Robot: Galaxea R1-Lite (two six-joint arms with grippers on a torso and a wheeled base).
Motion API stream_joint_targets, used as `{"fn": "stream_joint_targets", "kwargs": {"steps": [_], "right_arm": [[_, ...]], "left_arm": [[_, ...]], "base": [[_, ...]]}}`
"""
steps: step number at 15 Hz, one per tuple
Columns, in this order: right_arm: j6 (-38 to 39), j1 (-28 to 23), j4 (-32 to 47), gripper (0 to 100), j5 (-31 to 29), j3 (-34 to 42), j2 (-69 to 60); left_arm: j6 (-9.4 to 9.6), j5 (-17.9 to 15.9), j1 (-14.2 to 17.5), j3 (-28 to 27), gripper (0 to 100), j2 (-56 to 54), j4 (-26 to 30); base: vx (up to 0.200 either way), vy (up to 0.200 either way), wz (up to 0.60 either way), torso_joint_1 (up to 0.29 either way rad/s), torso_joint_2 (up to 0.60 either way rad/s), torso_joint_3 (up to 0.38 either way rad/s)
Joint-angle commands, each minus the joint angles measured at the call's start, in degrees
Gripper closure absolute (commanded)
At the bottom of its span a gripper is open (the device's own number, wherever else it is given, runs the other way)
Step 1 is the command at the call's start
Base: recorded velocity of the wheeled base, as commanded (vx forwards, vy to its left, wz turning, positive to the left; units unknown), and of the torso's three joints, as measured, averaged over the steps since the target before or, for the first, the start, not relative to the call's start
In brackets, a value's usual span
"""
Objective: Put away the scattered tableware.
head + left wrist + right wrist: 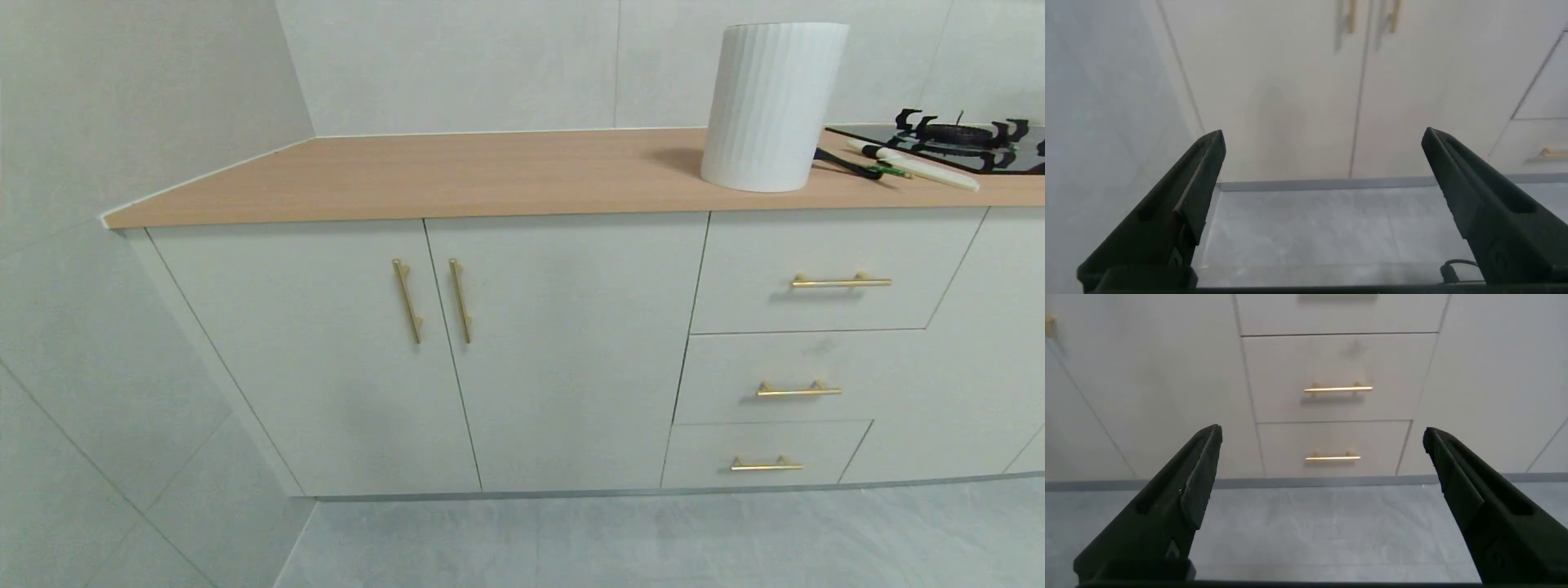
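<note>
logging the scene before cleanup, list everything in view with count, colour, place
countertop: 1, light wood, above the cabinets
canister: 1, white, upright on the countertop, right side
utensils: 2, one white, one black-and-green, lying between canister and hob
hob: 1, black, countertop's far right
cabinet doors: 2, pale grey, gold handles, below countertop, left
drawers: 3, pale grey, gold handles, right of the doors
floor: 1, grey tile, below the cabinets
left gripper: 1, black, open, facing the doors
right gripper: 1, black, open, facing the drawers
</note>
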Motion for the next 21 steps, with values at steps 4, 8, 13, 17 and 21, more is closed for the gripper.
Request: {"fn": "stream_joint_targets", "kwargs": {"steps": [4, 8, 13, 17, 21], "right_arm": [[0.19, -0.01, -0.02, 0, -0.02, 0.00, 0.11], [0.19, -0.01, -0.02, 0, -0.02, 0.00, 0.11], [0.19, -0.01, -0.02, 0, -0.02, 0.00, 0.11], [0.19, -0.01, -0.02, 0, -0.02, 0.00, 0.11], [0.28, -0.01, -0.02, 0, -0.02, 0.00, 0.11]], "left_arm": [[-0.03, 0.01, -0.02, -0.06, 0, 0.07, -0.01], [-0.12, 0.01, -0.02, 0.02, 0, 0.07, -0.01], [-0.12, 0.01, -0.02, 0.02, 0, 0.07, -0.01], [-0.03, 0.01, -0.02, -0.06, 0, 0.07, -0.01], [0.06, 0.01, -0.02, 0.02, 0, 0.07, -0.01]], "base": [[0.000, -0.200, 0.00, 0.000, 0.00, 0.001], [0.000, -0.200, 0.00, -0.001, 0.00, 0.002], [0.000, -0.080, 0.00, -0.001, 0.00, 0.001], [0.000, 0.000, 0.00, 0.000, 0.00, 0.000], [0.150, 0.000, 0.00, -0.001, 0.00, 0.001]]}}
